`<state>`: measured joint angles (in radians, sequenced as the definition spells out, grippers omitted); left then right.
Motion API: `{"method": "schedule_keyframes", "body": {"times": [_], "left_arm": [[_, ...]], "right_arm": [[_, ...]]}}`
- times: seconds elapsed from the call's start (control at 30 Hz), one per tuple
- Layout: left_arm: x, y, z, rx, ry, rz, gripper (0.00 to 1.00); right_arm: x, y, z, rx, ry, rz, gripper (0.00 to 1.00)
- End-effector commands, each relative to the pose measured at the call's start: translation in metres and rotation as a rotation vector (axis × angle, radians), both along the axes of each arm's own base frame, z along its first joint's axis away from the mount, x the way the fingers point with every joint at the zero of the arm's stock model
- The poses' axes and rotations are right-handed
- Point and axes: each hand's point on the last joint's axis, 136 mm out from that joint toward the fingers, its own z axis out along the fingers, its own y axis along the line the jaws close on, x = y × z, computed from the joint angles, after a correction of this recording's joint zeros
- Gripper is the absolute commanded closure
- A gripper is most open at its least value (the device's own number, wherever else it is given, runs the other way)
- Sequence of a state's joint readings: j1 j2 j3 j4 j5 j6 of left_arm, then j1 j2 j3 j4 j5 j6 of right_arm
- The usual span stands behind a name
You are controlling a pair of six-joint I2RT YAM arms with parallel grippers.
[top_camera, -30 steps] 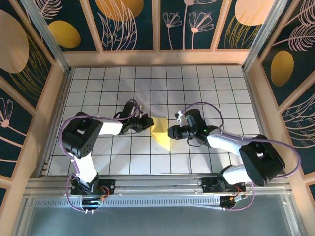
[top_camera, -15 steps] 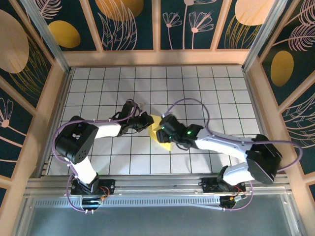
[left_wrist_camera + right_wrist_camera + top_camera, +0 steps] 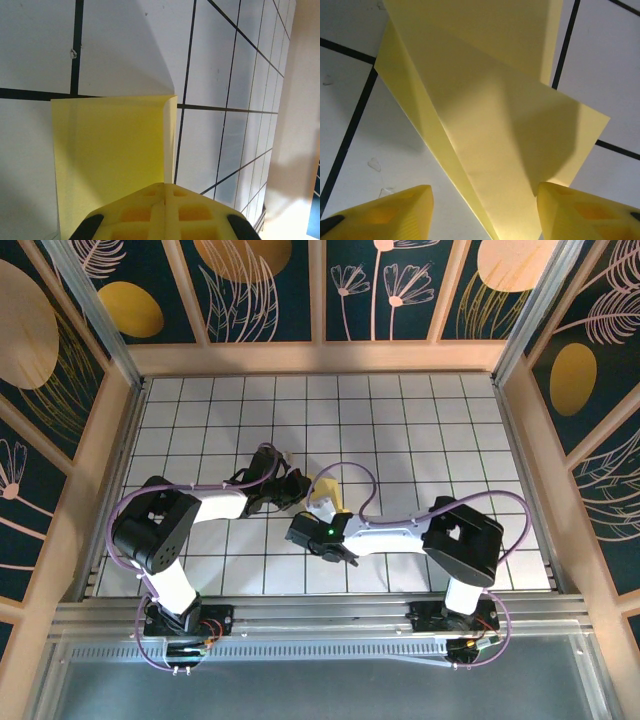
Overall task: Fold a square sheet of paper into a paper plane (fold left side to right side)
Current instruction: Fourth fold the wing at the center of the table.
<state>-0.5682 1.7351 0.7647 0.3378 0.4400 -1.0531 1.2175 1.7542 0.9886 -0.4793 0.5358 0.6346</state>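
- Pale-yellow thin creased paper sheet (image 3: pixel 110 155) sits mid-table on the white, black-gridded table top (image 3: pixel 420 430), betw. the two wrists. In top view it is partly covered by the right one.
- L gripper (image 3: pixel 165 202): yellow fingers together, their seam meeting the sheet's raised fold edge. We read this as clamped on the sheet at its left side.
- R gripper (image 3: pixel 482 205): jaws apart, nothing held. Sheet lies straight ahead of them. Its narrow end runs down betw. the two fingers, with no contact that we can see.
- Key relation: in R wrist view the long crease runs from far-left to near-centre, i.e. roughly along R's approach line, slightly skewed. L is already on the sheet and R is free, so we judge R makes the next fold/press while L anchors.
- vs 1 s ago: R wrist was on the sheet's right side, forearm out to the right. Now it has swung across to the sheet's near side, forearm lying along the table front. L approx. unchanged. Less of the sheet shows from above.
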Motion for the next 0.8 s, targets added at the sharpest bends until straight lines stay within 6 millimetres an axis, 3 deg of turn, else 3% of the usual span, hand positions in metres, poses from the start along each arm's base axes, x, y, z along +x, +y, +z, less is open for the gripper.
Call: {"method": "schedule_keyframes", "body": {"times": [0.0,0.43,0.77], "left_arm": [[-0.003,-0.001,0.003,-0.003,0.017,0.007,1.0],[-0.003,-0.003,0.002,0.007,0.018,0.0,1.0],[-0.002,-0.003,0.004,0.014,0.013,-0.003,0.97]], "right_arm": [[0.009,0.001,0.009,-0.008,-0.069,-0.032,0.46],[0.011,-0.002,0.002,-0.037,-0.075,-0.039,0.63],[0.01,-0.007,-0.002,-0.057,-0.064,-0.041,0.85]]}}
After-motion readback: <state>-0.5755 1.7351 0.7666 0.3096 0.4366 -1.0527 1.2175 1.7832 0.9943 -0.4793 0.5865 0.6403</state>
